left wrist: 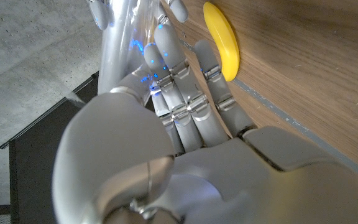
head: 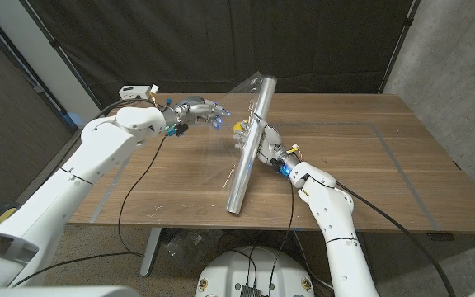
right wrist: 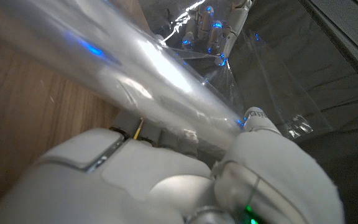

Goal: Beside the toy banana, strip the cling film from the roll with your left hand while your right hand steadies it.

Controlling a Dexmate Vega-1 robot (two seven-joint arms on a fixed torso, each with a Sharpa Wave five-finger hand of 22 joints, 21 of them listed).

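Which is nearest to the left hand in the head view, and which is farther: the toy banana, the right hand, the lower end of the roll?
1. Toy banana: just right of the left hand, beside the roll.
2. Right hand: past the banana, gripping the roll's middle.
3. Lower end of the roll: near the table's front edge.

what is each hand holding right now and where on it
The right hand grips the long silvery cling film roll around its middle, far end tilted up. The left hand pinches the clear film sheet pulled from the roll's upper part.
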